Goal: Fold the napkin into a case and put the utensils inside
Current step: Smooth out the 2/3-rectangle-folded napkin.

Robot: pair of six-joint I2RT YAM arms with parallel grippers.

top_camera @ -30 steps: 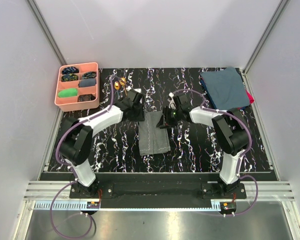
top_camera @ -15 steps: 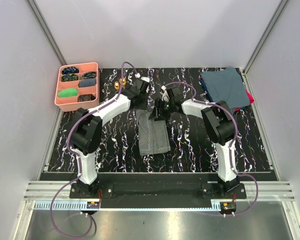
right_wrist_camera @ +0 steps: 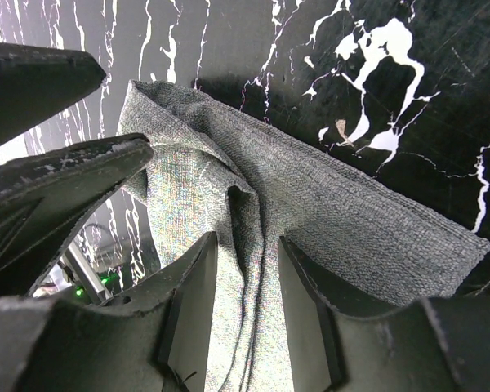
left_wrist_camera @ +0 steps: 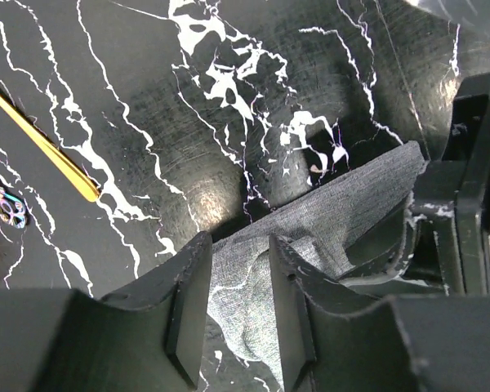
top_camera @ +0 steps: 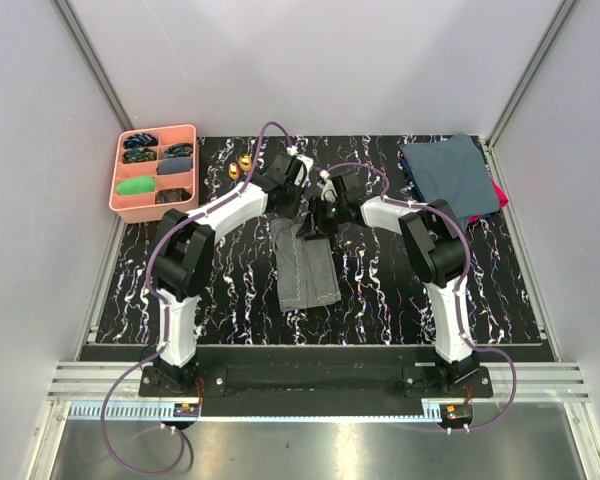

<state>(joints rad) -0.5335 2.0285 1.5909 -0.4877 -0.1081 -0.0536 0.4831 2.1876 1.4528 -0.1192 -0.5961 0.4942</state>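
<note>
Top external: I log one grey napkin (top_camera: 306,268), folded into a narrow strip, right of the pink tray (top_camera: 120,200) | two gold utensils (top_camera: 240,166) just right of that tray | left gripper (left_wrist_camera: 238,249) and right gripper (right_wrist_camera: 249,245): jaws part open, each at the napkin's far end, neither pinching it.

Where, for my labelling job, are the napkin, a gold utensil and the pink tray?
napkin (top_camera: 308,272): top external view, middle of the folded grey cloth.
gold utensil (left_wrist_camera: 57,158): left wrist view, on its thin handle.
pink tray (top_camera: 155,212): top external view, on its near outer wall.
</note>
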